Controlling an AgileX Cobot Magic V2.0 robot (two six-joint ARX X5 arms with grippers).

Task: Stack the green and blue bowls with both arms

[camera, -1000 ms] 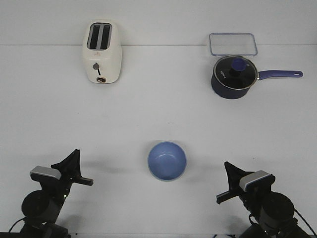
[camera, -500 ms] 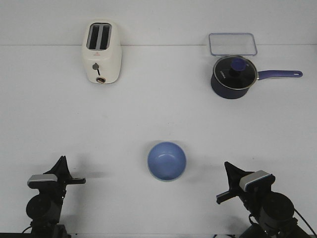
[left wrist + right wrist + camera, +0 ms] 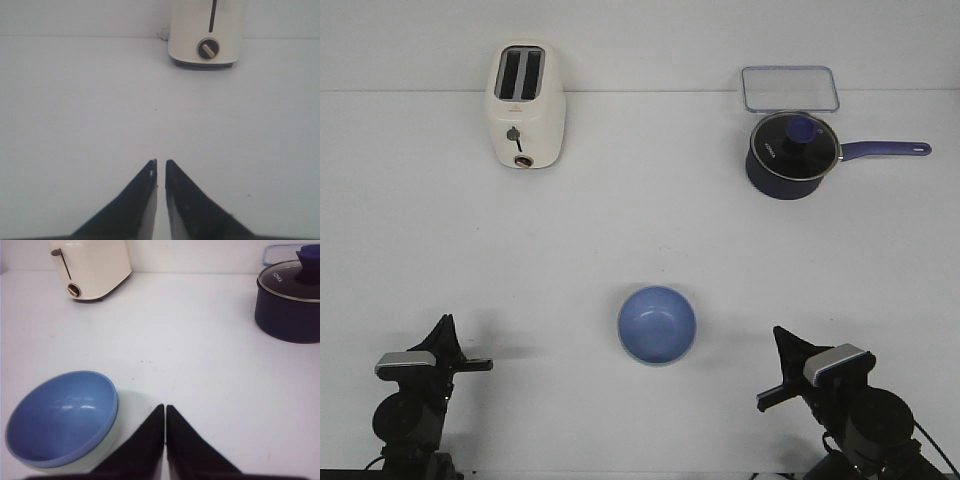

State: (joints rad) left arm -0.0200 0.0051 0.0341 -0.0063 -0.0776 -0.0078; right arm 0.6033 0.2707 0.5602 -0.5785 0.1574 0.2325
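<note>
The periwinkle blue bowl sits nested inside the pale sage green bowl at the near middle of the white table. In the front view the green bowl shows only as a thin pale rim. The blue bowl also shows in the right wrist view, close beside my right gripper. My right gripper is shut and empty, low at the near right. My left gripper is low at the near left, shut and empty, with a thin slit between its tips, over bare table.
A cream toaster stands at the far left and shows in both wrist views. A dark navy saucepan with glass lid and long handle stands far right, with a clear rectangular container behind it.
My left arm has drawn back and lower toward the near left corner over the first half second, then stayed still. The right arm and the bowls have not moved.
</note>
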